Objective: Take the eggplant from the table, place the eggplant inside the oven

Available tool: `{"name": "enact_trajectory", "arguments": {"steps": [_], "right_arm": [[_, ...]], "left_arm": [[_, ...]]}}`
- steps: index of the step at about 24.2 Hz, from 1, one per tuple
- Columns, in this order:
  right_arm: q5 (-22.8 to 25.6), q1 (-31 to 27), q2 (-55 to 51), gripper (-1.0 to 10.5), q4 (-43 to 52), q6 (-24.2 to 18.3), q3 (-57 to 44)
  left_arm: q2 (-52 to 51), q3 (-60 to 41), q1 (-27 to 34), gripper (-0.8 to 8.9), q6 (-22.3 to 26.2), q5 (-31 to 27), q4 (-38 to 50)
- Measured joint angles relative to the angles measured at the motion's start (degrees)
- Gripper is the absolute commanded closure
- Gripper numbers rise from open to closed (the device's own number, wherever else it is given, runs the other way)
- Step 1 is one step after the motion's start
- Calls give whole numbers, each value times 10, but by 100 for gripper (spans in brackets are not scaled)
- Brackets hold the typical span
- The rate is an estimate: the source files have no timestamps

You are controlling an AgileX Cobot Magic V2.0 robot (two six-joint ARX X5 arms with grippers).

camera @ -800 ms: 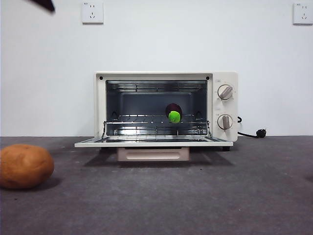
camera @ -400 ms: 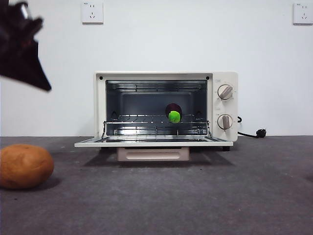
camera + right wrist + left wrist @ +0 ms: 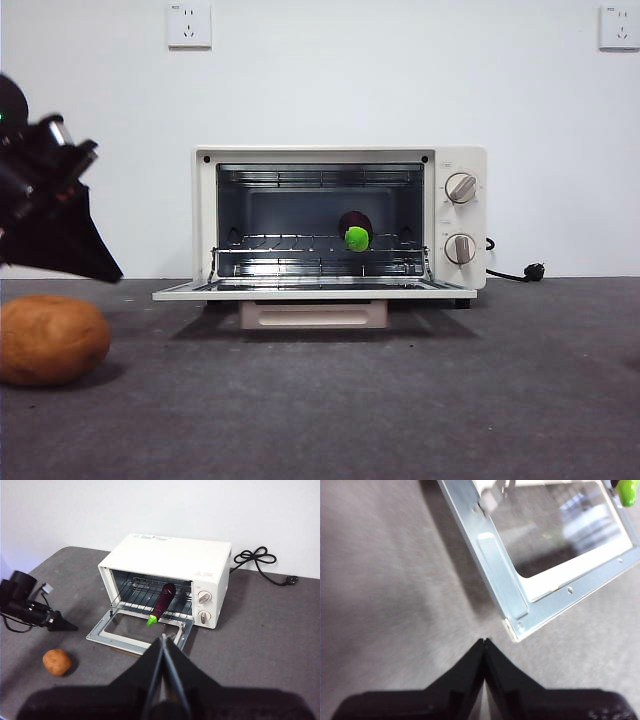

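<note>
Left gripper (image 3: 105, 272), jaws pressed together and empty, is dropping lower than 0.5 s ago above the rounded orange-brown potato (image 3: 52, 339) on the speckled grey table (image 3: 400, 400), while the glossy purple eggplant (image 3: 355, 232) is lying on the wire rack inside the open cream oven (image 3: 340, 220); right gripper (image 3: 163, 639) is hanging high, closed.

plain white wall (image 3: 320, 80), two sockets (image 3: 189, 25) high up; even light.

I see my left gripper (image 3: 484, 642) low, jaws pressed together; my right gripper (image 3: 163, 639) hangs high, also closed.
</note>
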Motion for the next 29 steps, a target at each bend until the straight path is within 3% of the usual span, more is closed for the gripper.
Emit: {"name": "enact_trajectory", "arguments": {"steps": [25,29], "right_arm": [[0,0,0,959,0,21,0],[0,0,0,959,0,21,0]], "left_arm": [[99,0,-54,819,-20,44,98],[100,-3,-53,819,-41,68,121]]}}
